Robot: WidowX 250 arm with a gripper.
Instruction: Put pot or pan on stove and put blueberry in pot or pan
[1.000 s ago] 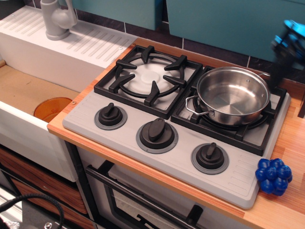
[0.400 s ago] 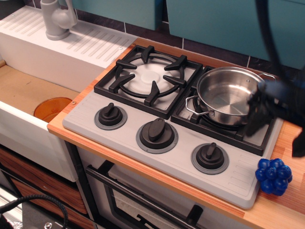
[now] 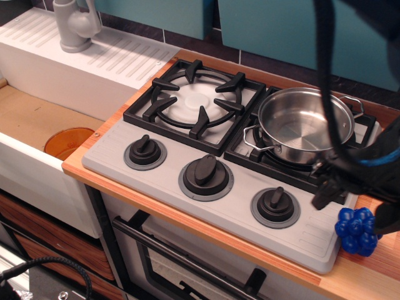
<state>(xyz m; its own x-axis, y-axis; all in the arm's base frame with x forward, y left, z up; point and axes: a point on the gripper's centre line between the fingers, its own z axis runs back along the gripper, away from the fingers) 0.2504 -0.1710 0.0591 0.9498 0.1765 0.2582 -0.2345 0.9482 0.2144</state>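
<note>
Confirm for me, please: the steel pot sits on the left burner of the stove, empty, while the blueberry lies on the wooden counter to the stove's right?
Not quite. The observation.image view shows the pot on the right burner of the stove, not the left. The rest holds: it is empty, and the blueberry lies on the wooden counter beside the stove.

There are no words, numbers, labels or brand names to read anywhere here. The stove (image 3: 206, 206) has three black knobs, but no marks or numbers can be made out around them. The pot (image 3: 304, 125) is plain shiny metal with nothing printed on it.
</note>
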